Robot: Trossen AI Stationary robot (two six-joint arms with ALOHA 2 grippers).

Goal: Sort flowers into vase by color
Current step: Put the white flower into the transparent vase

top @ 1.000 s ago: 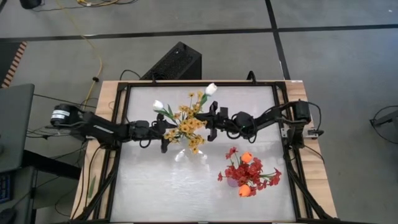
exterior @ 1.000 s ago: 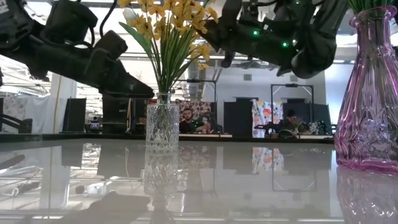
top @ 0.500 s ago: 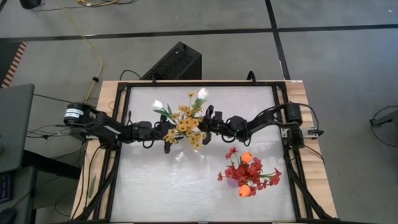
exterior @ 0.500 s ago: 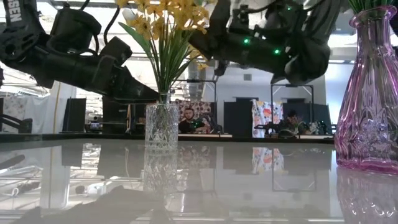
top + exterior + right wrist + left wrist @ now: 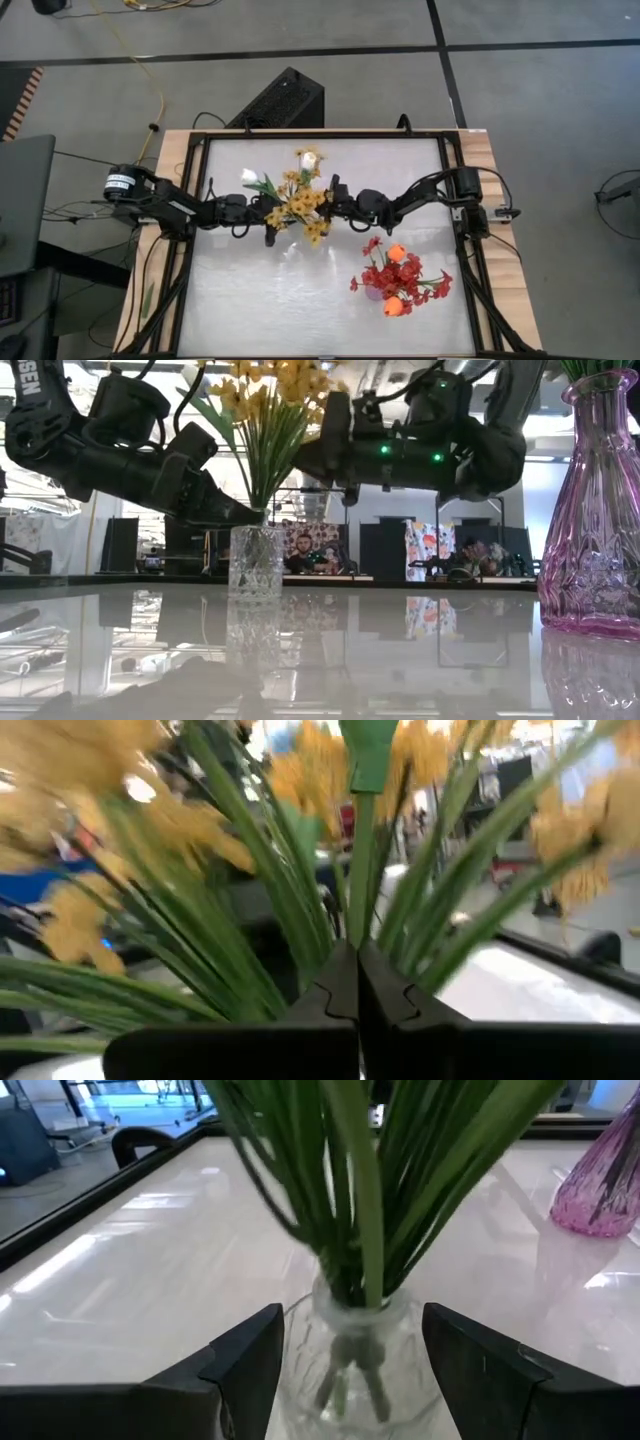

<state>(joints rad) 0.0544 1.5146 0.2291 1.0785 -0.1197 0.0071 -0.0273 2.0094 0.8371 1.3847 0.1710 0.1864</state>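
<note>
From the high view I see the left gripper (image 5: 268, 207) and the right gripper (image 5: 330, 200) meeting at the yellow blossom sprays (image 5: 303, 203) in the middle of the table (image 5: 250, 290). One white tulip bud (image 5: 309, 158) stands just beyond the right fingers, a second white tulip bud (image 5: 250, 176) just beyond the left fingers. The red blossom sprays (image 5: 400, 278) with orange tulip buds (image 5: 396, 254) sit apart, nearer the right arm's side.

In the low view I find the clear glass vase (image 5: 252, 561) standing upright on the table, green stems fanning upward from it. Both arms reach in above its neck. The pink vase (image 5: 595, 520) stands well apart.

Through the left wrist view I note the left fingers (image 5: 245, 1363) spread apart, one on each side of the clear vase, flanking its neck; I cannot confirm contact.

Through the right wrist view I note the right fingers (image 5: 330, 995) pressed together, and a green stem (image 5: 362, 870) rises straight from their tips, pinched between them, amid the yellow sprays.
</note>
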